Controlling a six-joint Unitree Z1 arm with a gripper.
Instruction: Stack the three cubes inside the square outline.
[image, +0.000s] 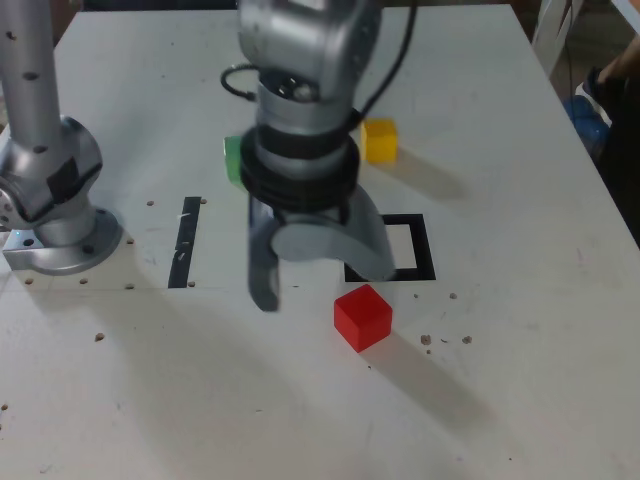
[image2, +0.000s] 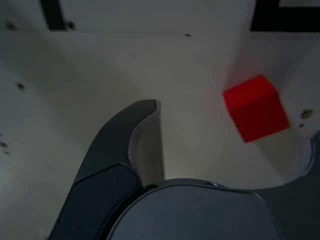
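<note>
The red cube (image: 362, 317) sits on the white table just in front of the square outline (image: 421, 247), outside it. My gripper (image: 320, 285) hangs open a little to the exterior view's left of it, gripping nothing. In the wrist view the red cube (image2: 256, 107) lies ahead, between the spread jaws and nearer the far one, with one finger (image2: 142, 135) well apart from it. The yellow cube (image: 379, 139) rests behind the outline. The green cube (image: 233, 158) shows only partly behind the arm. A corner of the outline (image2: 265, 15) shows in the wrist view.
A thin black tape strip (image: 186, 240) lies at the exterior view's left of the gripper. The arm's base (image: 50, 215) stands at the far left. Dark specks dot the table. A person's sleeve (image: 615, 100) is past the table's right edge.
</note>
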